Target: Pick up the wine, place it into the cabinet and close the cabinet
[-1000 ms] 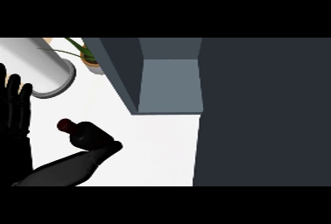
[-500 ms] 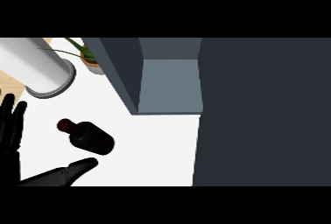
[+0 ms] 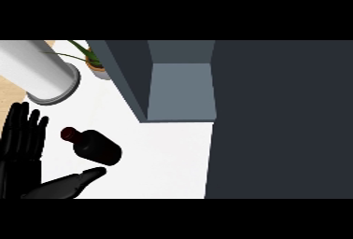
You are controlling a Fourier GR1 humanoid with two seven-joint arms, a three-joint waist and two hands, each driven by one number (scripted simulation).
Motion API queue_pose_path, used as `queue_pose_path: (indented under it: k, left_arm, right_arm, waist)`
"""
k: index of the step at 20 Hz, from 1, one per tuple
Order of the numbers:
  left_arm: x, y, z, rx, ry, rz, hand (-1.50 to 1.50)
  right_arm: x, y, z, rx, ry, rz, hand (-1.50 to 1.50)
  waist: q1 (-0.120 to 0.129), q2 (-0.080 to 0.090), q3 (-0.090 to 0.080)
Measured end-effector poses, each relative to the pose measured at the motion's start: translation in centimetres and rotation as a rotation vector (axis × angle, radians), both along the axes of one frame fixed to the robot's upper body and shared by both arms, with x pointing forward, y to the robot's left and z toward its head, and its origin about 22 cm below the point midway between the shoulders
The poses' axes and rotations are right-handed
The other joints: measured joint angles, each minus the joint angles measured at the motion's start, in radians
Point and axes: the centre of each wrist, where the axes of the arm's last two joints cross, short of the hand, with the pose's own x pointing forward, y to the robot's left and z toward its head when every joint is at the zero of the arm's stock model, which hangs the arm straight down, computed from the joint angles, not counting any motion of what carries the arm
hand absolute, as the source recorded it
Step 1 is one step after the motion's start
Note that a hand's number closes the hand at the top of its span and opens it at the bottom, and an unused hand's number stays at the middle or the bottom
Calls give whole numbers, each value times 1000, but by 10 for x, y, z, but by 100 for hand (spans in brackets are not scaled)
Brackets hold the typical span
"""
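The wine bottle (image 3: 95, 148) is dark, with a reddish cap, and lies on its side on the white counter (image 3: 165, 158), cap pointing up-left. My left thumb (image 3: 67, 185) comes in from the lower left, held straight. Its tip stops just below the bottle's base and holds nothing. At the left edge my left hand (image 3: 21, 144) rests open, fingers up, a little left of the bottle's cap. The grey cabinet (image 3: 179, 88) stands open above and right of the bottle. Its dark door (image 3: 279, 121) fills the right side of the view.
A white-grey cylinder (image 3: 41, 72) lies at the upper left, close above my left hand. A small potted plant (image 3: 93, 63) stands beside the cabinet's left wall. Bare white counter stretches between the bottle and the cabinet door.
My left thumb has drawn back down and to the left, off the bottle, which now lies uncovered in the same place. My left hand has sunk slightly along the left edge.
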Motion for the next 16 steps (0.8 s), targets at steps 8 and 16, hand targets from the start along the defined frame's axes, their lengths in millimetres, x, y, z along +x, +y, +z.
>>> queue_pose_path:
  k: [8, 16]
  left_arm:
    - [16, 25, -47, 0, 36, 7, -150]
    - [26, 47, -88, 4, 69, 31, -150]
  right_arm:
    - [0, -1, 0, -10, -5, -4, -150]
    - [-1, -1, 0, -11, 6, 0, -150]
  waist:
    - [-4, 1, 1]
    - [-7, 0, 1]
